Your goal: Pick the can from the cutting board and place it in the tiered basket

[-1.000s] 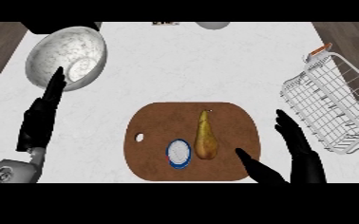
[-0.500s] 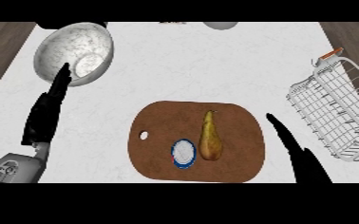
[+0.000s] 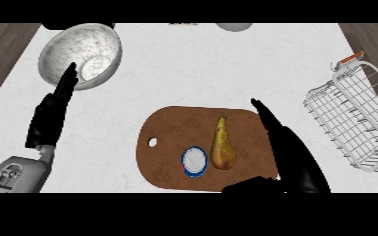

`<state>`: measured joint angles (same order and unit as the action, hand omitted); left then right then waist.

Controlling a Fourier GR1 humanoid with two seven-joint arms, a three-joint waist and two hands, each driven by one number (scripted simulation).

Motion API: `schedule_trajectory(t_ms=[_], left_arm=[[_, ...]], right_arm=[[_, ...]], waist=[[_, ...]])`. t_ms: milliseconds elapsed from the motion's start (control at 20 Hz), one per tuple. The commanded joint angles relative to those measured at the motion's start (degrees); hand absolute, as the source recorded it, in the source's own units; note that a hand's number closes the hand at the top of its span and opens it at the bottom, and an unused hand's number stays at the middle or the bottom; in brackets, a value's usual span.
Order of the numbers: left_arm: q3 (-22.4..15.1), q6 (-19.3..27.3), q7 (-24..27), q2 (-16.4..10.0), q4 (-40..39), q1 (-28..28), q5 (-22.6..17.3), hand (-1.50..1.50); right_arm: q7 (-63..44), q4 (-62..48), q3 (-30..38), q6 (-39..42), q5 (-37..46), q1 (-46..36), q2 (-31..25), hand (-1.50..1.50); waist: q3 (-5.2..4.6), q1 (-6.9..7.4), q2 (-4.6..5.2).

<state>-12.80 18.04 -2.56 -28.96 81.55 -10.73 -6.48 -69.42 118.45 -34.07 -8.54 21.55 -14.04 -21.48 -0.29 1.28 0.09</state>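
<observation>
In the head view, a brown wooden cutting board (image 3: pixel 168 130) with rounded corners and a small hole near its left edge was seen lying on a white marbled counter (image 3: pixel 214 65). The can (image 3: pixel 195 161) was found on the board's lower middle part, just left of the fat end of a yellow-brown pear (image 3: pixel 221 149). The can was stood upright, its long axis pointed up toward the view, so only a round white top ringed in blue was shown. The pear's stalk end was pointed toward the board's far edge.

Up and left of the board, a speckled grey bowl (image 3: pixel 80 55) was placed. Right of the board, well apart, a white wire basket (image 3: pixel 341 115) was set.

The right hand (image 3: pixel 289 152) was held over the board's right edge, fingers straight and together, thumb spread. The left hand (image 3: pixel 52 111) was kept left of the board, fingers straight, holding nothing.
</observation>
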Motion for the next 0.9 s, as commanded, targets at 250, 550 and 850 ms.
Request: schedule_trajectory(t_ms=[250, 550, 850], left_arm=[[1.3, -0.1, 1.8, 0.0, -0.3, 1.8, 0.5, 0.00], [1.1, 0.4, -1.7, -0.5, 3.5, 2.3, 1.6, 0.00], [2.2, 0.3, 0.0, 1.1, -0.9, 1.0, 2.4, 0.00]], right_arm=[[-15.8, -12.3, -1.4, 6.3, 0.0, -7.9, 10.0, -1.50], [-15.8, -15.3, -2.8, 8.4, 2.4, -6.4, 13.9, -1.50], [-15.8, -15.0, -3.4, 12.1, 5.9, -5.5, 16.1, -1.50]], waist=[[0.01, -0.27, -0.25], [0.20, -0.84, -0.46], [0.15, -2.01, -0.37]])
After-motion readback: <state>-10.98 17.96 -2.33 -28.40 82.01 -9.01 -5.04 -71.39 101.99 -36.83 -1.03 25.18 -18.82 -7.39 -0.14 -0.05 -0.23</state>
